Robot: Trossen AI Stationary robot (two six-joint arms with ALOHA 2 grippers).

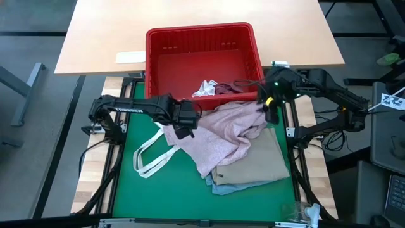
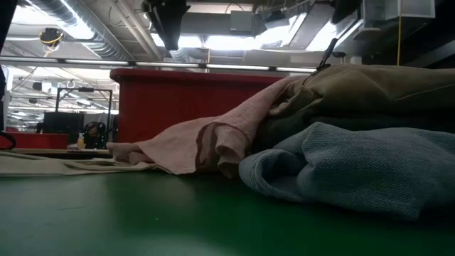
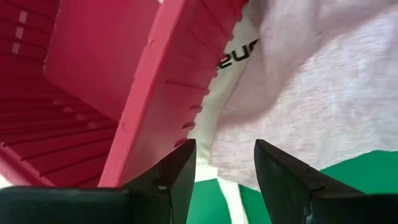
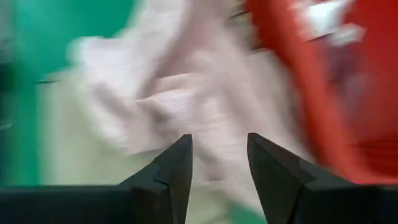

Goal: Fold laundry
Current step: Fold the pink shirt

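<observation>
A mottled pink garment [image 1: 221, 139] lies crumpled on top of a beige-khaki piece [image 1: 253, 168] and a light blue one [image 1: 234, 187] on the green mat. A small white piece [image 1: 205, 87] and a maroon one [image 1: 231, 88] lie in the red basket [image 1: 202, 35]. My left gripper [image 1: 185, 130] hangs open over the pink garment's left edge [image 3: 323, 93], with nothing between its fingers. Over the garment's far right corner my right gripper [image 1: 271, 113] also stands open, its view [image 4: 219, 162] blurred.
A white tote bag [image 1: 152, 155] with loop handles lies partly under the pink garment at the left; its black lettering [image 3: 235, 59] shows beside the basket wall [image 3: 155, 93]. The basket stands at the mat's far edge. Bare green mat [image 1: 158, 196] lies at the near left.
</observation>
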